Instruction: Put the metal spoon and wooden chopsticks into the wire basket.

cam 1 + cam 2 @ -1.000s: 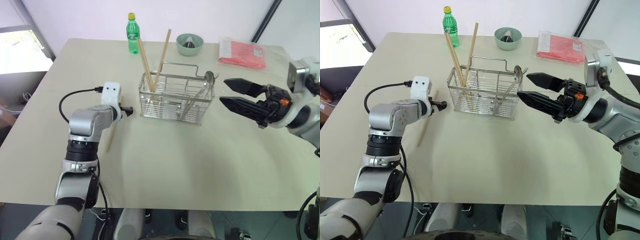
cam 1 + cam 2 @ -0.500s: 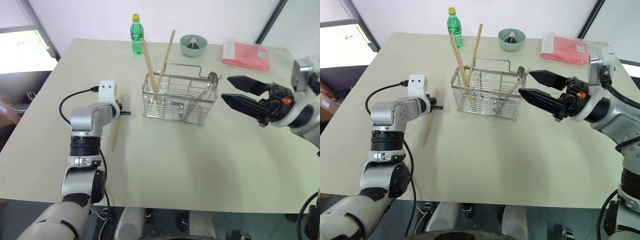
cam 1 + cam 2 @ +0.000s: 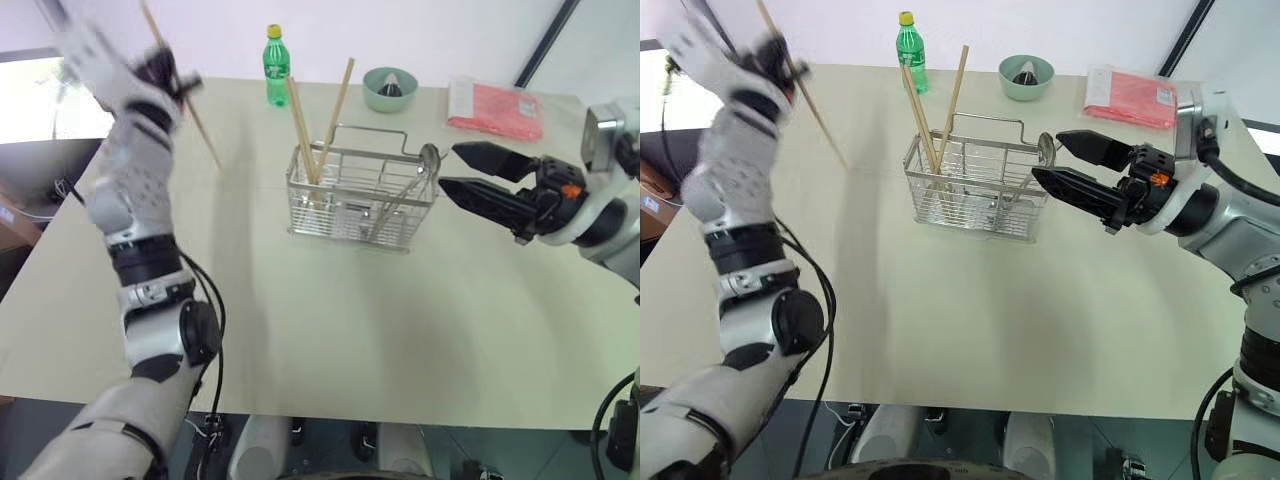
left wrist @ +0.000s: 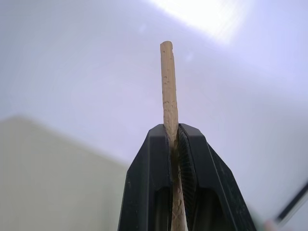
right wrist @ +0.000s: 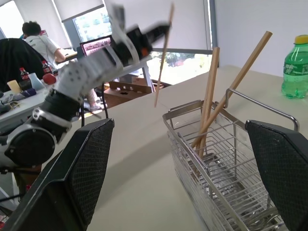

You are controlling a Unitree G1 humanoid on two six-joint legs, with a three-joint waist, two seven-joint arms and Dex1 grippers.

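Left gripper (image 4: 174, 144) is clamped on one pale wooden chopstick (image 3: 185, 105), raised above the tabletop's (image 3: 330, 320) far left: light, stiff, slippery, gripped off-centre. Right gripper (image 3: 478, 185) gapes beside the wire basket (image 3: 362, 205).
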